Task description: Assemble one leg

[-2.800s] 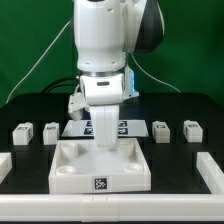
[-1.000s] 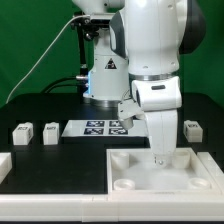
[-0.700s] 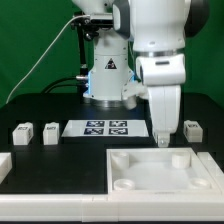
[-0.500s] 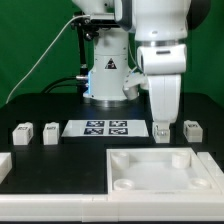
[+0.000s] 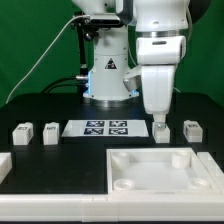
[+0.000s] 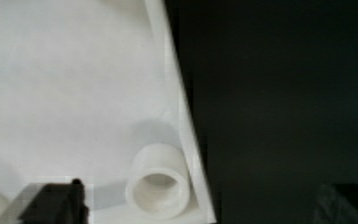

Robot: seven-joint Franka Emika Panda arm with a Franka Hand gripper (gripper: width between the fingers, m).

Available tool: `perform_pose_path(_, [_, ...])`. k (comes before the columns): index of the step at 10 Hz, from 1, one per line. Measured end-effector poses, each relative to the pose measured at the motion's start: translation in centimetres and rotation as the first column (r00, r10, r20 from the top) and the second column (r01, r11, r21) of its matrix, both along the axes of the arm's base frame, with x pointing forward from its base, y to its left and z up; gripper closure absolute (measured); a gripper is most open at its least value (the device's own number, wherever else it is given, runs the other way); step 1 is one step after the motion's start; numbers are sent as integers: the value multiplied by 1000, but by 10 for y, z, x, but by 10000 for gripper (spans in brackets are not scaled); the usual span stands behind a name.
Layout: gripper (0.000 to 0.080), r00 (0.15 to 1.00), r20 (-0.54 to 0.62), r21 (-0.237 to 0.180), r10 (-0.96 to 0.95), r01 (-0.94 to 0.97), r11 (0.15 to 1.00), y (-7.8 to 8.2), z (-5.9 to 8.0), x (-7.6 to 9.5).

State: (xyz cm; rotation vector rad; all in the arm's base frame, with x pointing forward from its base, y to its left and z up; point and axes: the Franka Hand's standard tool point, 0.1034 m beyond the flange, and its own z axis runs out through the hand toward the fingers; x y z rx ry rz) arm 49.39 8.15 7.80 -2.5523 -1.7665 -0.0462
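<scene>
Sitting small and white, the leg (image 5: 161, 132) looked light, rigid and slick-sided, best pinched across two flat opposite faces. It stood on the black table (image 5: 40, 160) beside the marker board (image 5: 105, 127), the gripper (image 5: 155, 117) hanging higher up and nearer the camera, jaws spread wide and empty.

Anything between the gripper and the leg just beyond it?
Nothing visible. The open gripper hangs over the tabletop's back edge, short of that leg, with only a bare gap between them. The tabletop lies nearer the camera, off that line.
</scene>
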Motion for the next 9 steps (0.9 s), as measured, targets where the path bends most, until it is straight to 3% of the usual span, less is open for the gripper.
perform_pose_path(2, [151, 951, -22, 14, -307, 308, 951, -6, -9, -14])
perform_pose_path(5, [151, 678, -78, 16, -731, 734, 679, 39, -17, -33])
perform_pose_path(7, [151, 519, -100, 3, -849, 853, 521, 63, -20, -39])
perform_pose_path(8, [151, 465, -109, -6, -879, 884, 468, 76, -22, -42])
perform_pose_path(9, [151, 478, -111, -8, -872, 876, 481, 83, -24, -44])
